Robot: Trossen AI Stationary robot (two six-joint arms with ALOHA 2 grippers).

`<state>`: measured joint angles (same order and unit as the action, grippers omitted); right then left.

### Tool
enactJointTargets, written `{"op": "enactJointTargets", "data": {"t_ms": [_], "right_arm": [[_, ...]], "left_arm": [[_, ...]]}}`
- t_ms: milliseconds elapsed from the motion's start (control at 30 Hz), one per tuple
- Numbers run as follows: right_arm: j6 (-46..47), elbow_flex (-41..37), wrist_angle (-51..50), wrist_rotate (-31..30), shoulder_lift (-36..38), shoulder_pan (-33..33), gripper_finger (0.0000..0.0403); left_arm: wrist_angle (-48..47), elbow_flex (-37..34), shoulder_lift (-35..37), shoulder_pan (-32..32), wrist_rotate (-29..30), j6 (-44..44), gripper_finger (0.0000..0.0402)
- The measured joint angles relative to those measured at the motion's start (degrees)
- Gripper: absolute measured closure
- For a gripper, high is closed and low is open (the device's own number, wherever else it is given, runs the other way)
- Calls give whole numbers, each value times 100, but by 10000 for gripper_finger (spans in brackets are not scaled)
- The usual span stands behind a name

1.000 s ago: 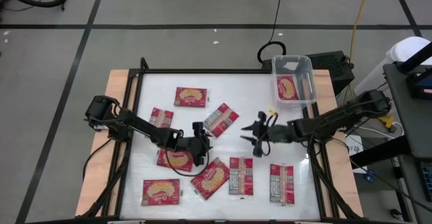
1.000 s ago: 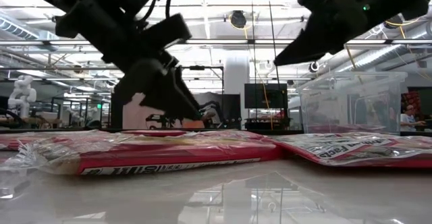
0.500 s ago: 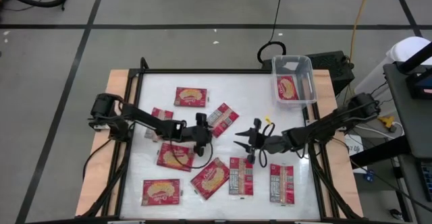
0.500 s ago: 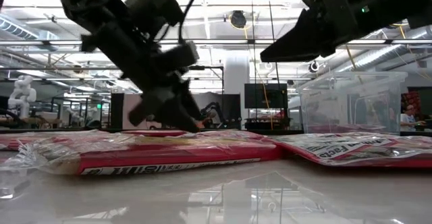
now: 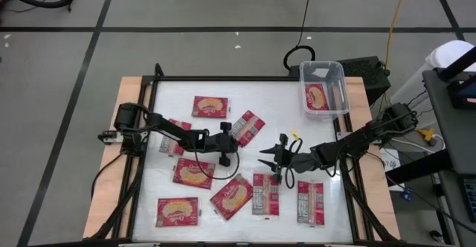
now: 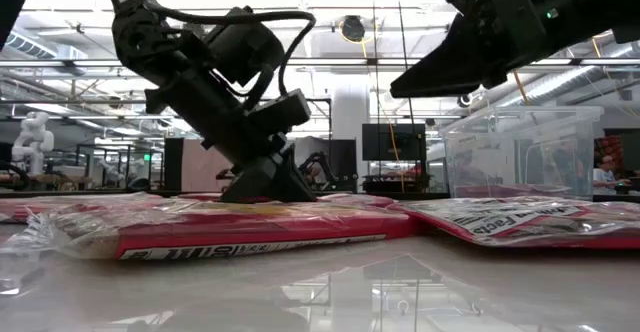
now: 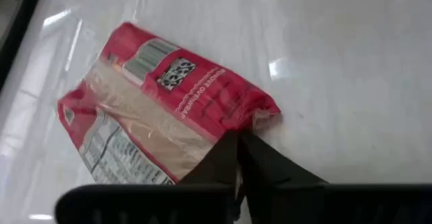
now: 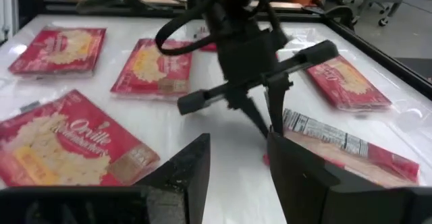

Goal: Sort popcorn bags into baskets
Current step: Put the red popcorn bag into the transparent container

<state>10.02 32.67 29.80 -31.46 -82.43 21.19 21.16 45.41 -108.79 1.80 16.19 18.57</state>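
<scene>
Pinching the corner of a tilted popcorn bag, the left end effector has its two fingers pressed together on the packet's edge, as the left wrist view shows; that bag lies grey-panel side up on the white table, just beside the end effector's tip. In the low view the same end effector reaches down to the packets at table level.

Near that pinched bag, the right end effector hangs above the table with its fingers spread apart and holding nothing; it is above the upper edge of another bag lying grey-panel side up.

Beyond the pinched bag, toward the table's far right corner, stands a clear basket with one bag inside it. Other bags lie scattered around the pinched one: one on the far side of it, one and one on the near side, one at the near left, and one at the near right.

A grey floor with dark lines surrounds the table, and cables trail across it.
</scene>
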Motion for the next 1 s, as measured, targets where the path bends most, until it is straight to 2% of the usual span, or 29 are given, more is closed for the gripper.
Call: {"op": "enactJointTargets", "data": {"t_ms": [100,267,367,467,600,767,1000], "right_arm": [[-28,0,-34,-52,0,-9,261],[-107,0,-64,-892,2,-18,261],[-464,1,51,-1312,2,-28,261],[-873,0,161,-1353,2,-22,261],[-965,0,173,-1372,2,-84,261],[-830,0,302,-1312,2,-441,261],[-663,0,320,-21,2,-982,255]], "left_arm": [[14,-15,255,-6,73,-237,388],[-46,-13,1025,58,699,-1076,397],[-158,-13,1476,79,775,-1555,398],[-352,-11,1937,92,786,-1844,398],[-824,-9,2433,94,726,-2075,399],[-1114,-9,2714,92,660,-2229,399],[-1057,-9,2665,68,588,-2258,399]]}}
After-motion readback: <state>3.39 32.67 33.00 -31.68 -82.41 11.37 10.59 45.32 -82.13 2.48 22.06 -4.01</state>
